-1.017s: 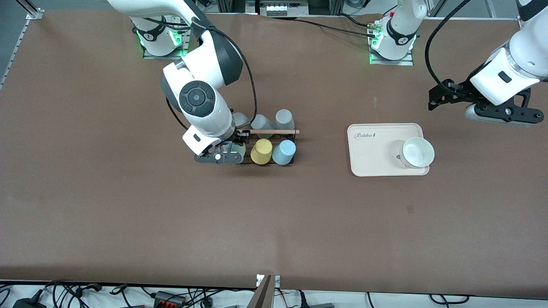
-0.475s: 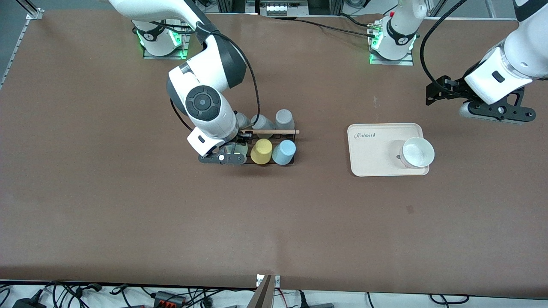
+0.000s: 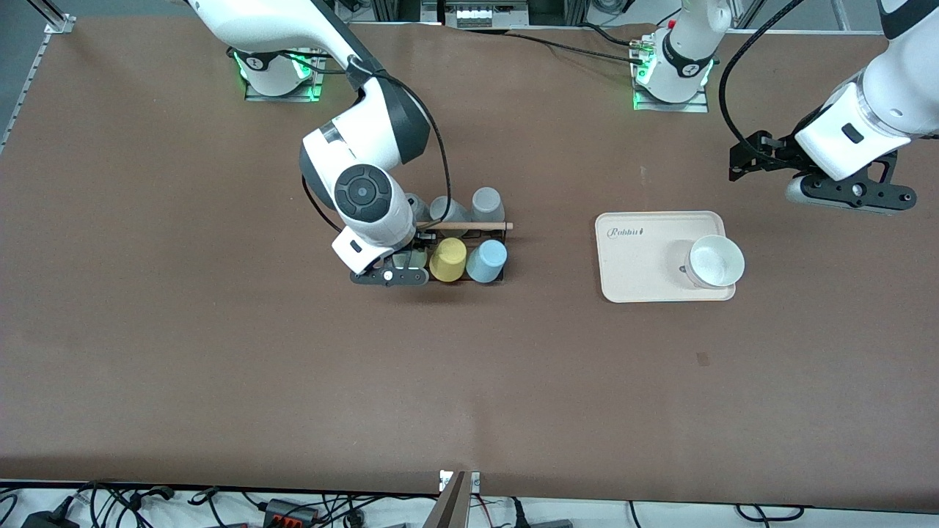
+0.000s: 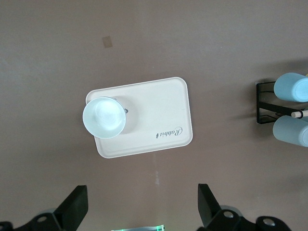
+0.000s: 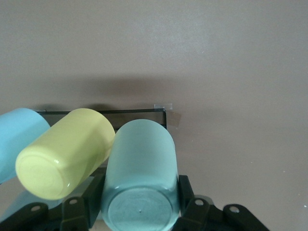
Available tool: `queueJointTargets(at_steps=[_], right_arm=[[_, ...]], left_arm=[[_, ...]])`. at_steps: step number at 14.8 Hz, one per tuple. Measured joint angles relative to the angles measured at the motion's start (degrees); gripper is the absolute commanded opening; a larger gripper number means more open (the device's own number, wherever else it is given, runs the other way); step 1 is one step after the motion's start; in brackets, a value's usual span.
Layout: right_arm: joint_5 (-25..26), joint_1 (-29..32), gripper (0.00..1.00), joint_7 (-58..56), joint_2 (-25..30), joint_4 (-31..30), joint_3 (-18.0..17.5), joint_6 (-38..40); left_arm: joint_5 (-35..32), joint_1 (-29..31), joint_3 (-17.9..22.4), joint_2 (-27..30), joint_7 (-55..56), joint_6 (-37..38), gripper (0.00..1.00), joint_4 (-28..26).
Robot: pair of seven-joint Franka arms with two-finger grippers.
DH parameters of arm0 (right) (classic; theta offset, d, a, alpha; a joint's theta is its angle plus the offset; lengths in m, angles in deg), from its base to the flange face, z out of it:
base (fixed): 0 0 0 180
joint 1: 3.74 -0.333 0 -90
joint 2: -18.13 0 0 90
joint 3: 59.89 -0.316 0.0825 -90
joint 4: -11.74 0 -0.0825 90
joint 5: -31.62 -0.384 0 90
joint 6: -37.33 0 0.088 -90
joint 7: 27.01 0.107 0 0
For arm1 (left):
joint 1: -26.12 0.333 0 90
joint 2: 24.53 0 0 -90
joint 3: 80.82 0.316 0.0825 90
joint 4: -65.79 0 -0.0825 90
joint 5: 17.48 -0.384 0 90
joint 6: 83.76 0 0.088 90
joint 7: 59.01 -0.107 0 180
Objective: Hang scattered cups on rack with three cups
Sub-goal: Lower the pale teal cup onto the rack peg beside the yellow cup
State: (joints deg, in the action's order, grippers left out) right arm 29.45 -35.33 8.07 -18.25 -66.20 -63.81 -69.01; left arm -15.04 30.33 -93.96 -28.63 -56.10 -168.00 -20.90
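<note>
Front cam high, faces robots; wrist cams look down; all share rack (image 3: 462, 253).

yellow cup (image 5: 62, 154) crowding mint cup (image 5: 141, 173)

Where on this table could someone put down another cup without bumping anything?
Bare brown table stretches nearer the front camera than the rack, and between rack and cream tray. Crowded: the rack, where the right gripper holds the mint cup beside the yellow cup.

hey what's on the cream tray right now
One pale cup stands upright on the cream tray, toward its end nearer the left arm; the rest shows only a printed logo. The spot under the cup is covered. The open left pincer hovers above.
</note>
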Motion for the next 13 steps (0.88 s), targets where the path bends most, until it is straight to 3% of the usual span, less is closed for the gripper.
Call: queueJointTargets(at_steps=[3, 4, 5, 6, 13], right_arm=[[0.0, -0.01, 0.13, 0.08, -0.95, 0.05, 0.0, -0.31], [0.0, -0.02, 0.27, 0.24, -1.23, 0.07, 0.0, -0.34], [0.0, -0.02, 0.9, 0.34, -1.52, 0.09, 0.0, -0.42], [0.0, -0.02, 1.0, 0.51, -1.79, 0.09, 0.0, -0.58], [0.17, -0.01, 1.0, 5.3, -1.27, 4.59, 1.1, -0.45]], left_arm=[[0.0, 0.0, 0.0, -0.01, 0.0, 0.0, 1.0, 0.0], [0.0, 0.0, 0.0, -0.01, 0.0, 0.0, 1.0, 0.0], [0.0, 0.0, 0.0, -0.01, 0.0, 0.0, 1.0, 0.0], [0.0, 0.0, 0.0, -0.01, 0.0, 0.0, 1.0, 0.0], [0.0, 0.01, 0.0, -0.02, 0.0, 0.02, 1.0, 0.0]])
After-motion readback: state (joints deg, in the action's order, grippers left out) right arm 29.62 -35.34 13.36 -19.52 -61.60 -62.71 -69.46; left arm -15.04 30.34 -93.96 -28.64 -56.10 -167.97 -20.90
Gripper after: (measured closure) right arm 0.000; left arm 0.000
